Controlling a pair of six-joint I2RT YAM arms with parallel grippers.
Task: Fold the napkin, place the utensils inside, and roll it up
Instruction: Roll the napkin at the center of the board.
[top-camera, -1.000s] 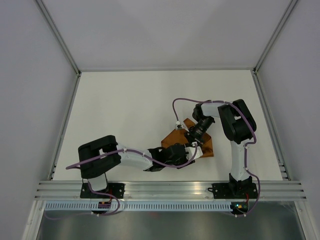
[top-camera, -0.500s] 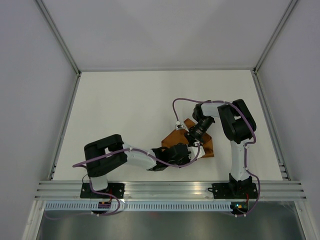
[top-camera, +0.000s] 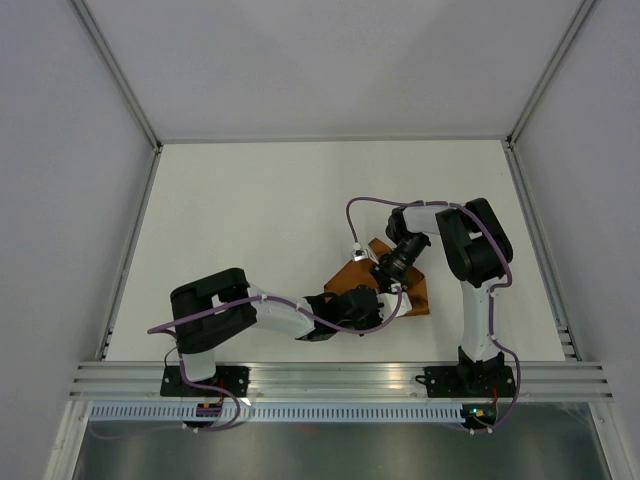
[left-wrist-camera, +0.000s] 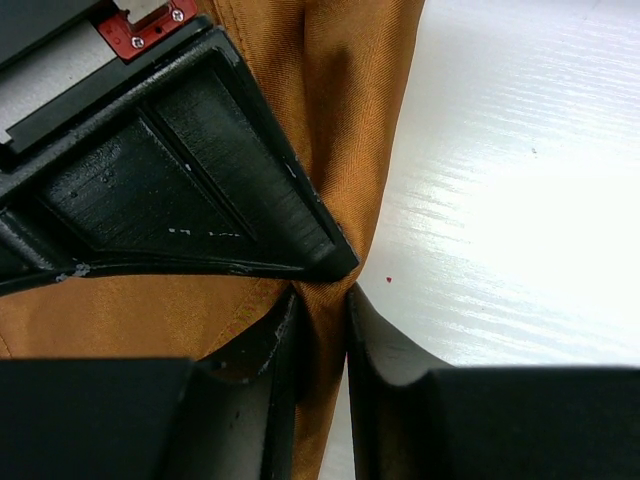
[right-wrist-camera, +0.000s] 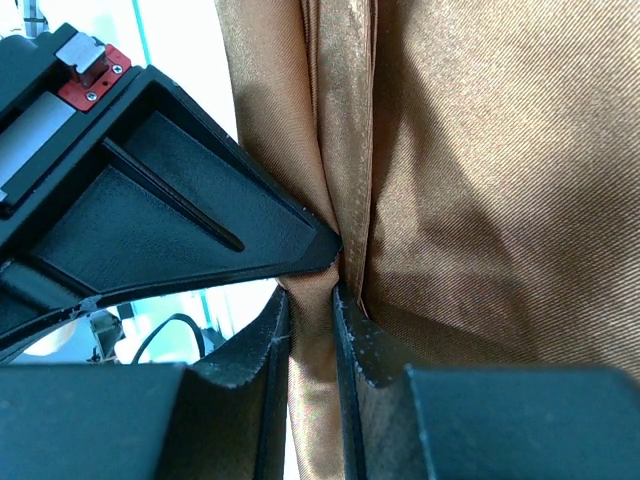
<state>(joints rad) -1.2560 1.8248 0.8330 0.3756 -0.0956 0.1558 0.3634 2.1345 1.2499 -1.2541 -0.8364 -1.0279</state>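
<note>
White surface (top-camera: 250, 220) lies between grey walls, and the rust-orange napkin (top-camera: 350, 272) rests bunched on its near right part, where both arms meet. The left gripper (left-wrist-camera: 320, 292) is clamped on a thin raised fold at the edge of the cloth. The right gripper (right-wrist-camera: 312, 285) pinches another fold of the napkin in the same way.

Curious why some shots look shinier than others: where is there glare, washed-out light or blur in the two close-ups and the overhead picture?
Left wrist: glare streaks the white table, while the napkin weave is sharp. Right wrist: the napkin has a sheen, and the background at upper left is washed out. Top external: even soft light, faint shadows, no blur.
</note>
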